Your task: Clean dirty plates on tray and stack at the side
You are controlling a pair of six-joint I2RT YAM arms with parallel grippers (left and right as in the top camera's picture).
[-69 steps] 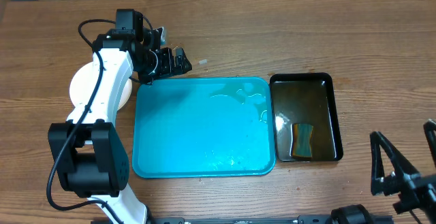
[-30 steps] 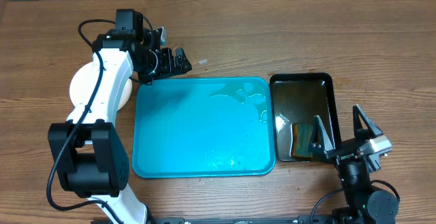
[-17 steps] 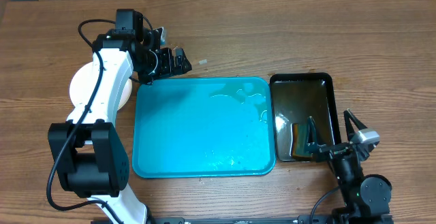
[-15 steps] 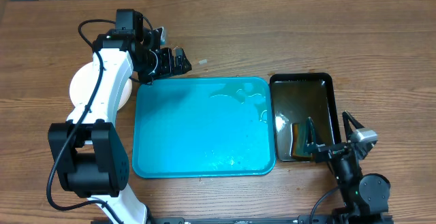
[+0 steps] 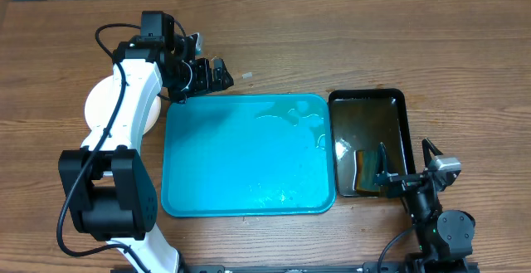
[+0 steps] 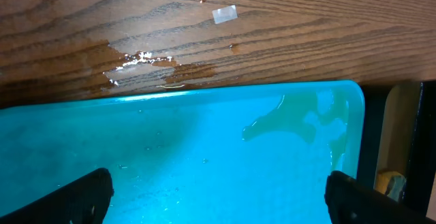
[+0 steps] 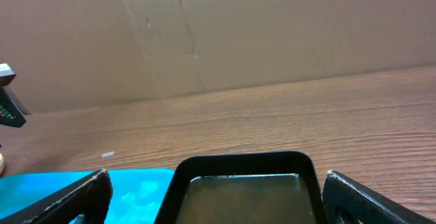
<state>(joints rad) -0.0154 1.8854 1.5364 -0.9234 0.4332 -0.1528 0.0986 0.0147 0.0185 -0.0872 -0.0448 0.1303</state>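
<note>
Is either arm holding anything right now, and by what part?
Nothing is held. The left end effector is open by the blue tray's far edge, the right end effector open near the black tray; neither has anything between its fingers.

Wet turquoise tray (image 5: 241, 157), pale plates (image 5: 95, 107) just left

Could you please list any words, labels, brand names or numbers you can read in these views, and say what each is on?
None can be read.
The small white scrap on the table shows no legible marks.
The blue tray and black tray bear no visible print.
</note>
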